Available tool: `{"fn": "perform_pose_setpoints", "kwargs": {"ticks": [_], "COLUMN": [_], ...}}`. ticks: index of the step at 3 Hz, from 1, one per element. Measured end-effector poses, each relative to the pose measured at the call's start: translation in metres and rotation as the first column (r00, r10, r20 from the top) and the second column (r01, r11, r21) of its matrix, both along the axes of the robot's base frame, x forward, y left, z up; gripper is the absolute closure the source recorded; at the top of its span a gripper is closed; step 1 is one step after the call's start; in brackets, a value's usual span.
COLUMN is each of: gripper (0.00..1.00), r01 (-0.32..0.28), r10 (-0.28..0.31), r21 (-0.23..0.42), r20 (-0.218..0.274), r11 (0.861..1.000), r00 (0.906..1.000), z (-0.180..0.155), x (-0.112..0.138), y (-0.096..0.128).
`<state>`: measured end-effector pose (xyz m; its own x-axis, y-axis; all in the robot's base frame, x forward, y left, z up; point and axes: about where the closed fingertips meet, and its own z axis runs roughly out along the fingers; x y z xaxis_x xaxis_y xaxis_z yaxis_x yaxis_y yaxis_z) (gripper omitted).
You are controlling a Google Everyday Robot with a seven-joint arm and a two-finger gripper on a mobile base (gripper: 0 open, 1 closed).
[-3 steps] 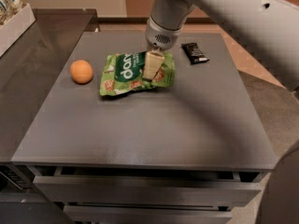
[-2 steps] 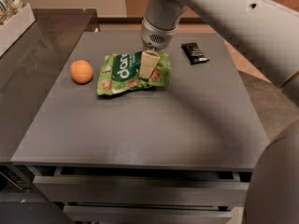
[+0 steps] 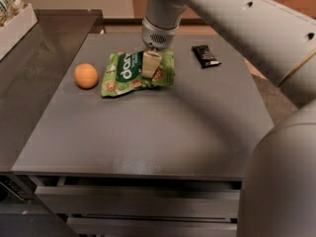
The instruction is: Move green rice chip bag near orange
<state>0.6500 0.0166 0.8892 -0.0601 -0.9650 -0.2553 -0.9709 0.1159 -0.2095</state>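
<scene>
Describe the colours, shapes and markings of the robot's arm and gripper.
The arm is a thick, smooth, pale grey tube with rounded joints and a few small dark holes; its wrist carries a dotted round grille. The gripper, over the green rice chip bag, is a cream, blocky piece.

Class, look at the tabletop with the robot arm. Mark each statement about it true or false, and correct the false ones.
1. In the camera view, the orange lies to the left of the green rice chip bag. True.
2. The bag is touching the orange. False: a strip of bare grey table shows between them.
3. The gripper is down over the black wrapped bar. False: it is down at the bag, on its right part, and the bar lies apart to the right.
4. The bag lies between the orange and the black wrapped bar. True.
</scene>
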Motion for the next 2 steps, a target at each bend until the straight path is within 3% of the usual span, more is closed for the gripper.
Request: {"fn": "perform_pose_setpoints", "kwargs": {"ticks": [1, 2], "gripper": [0.00, 0.00], "r01": [-0.001, -0.001], "r10": [0.001, 0.001], "r21": [0.000, 0.000], "r20": [-0.001, -0.001], "r11": [1.000, 1.000], "r00": [1.0000, 1.0000], "z": [-0.0016, -0.0017], "x": [0.0001, 0.0001], "y": [0.0007, 0.0007]}}
